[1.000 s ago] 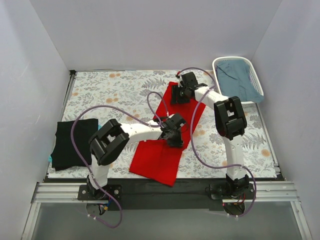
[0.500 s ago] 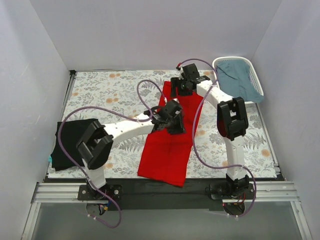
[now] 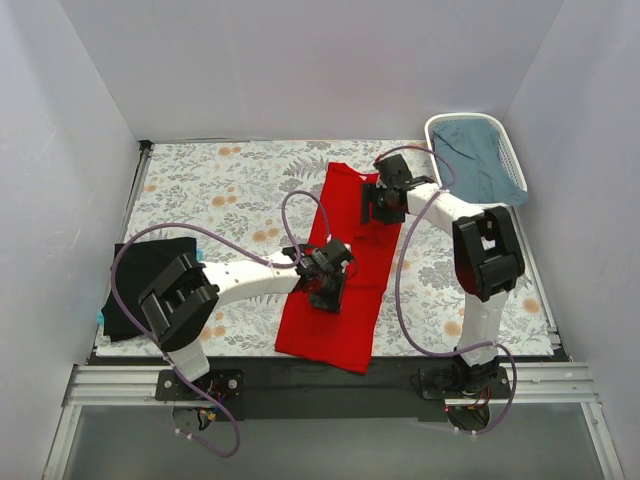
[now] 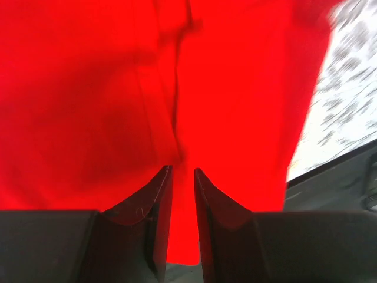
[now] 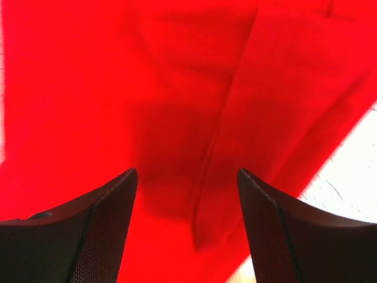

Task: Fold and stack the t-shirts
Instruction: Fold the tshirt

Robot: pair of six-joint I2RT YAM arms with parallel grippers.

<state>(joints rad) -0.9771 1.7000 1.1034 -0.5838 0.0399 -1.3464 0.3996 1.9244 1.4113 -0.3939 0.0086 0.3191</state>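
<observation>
Red shirt lies folded in a long strip mid-bench, running from far edge toward near edge; black shirt sits at the left edge. Left gripper is over the red one, jaws barely parted and empty; right gripper is spread wide, empty.

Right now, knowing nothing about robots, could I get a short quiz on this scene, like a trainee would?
1. True or false: the right tool has its fingers spread wide above the red t-shirt.
2. Where does the black t-shirt lie? A) on top of the red t-shirt B) at the left edge of the table C) under the red t-shirt
3. Fill in: the white basket holds a ___ cloth.
Key: 1 true; 2 B; 3 blue.
</observation>
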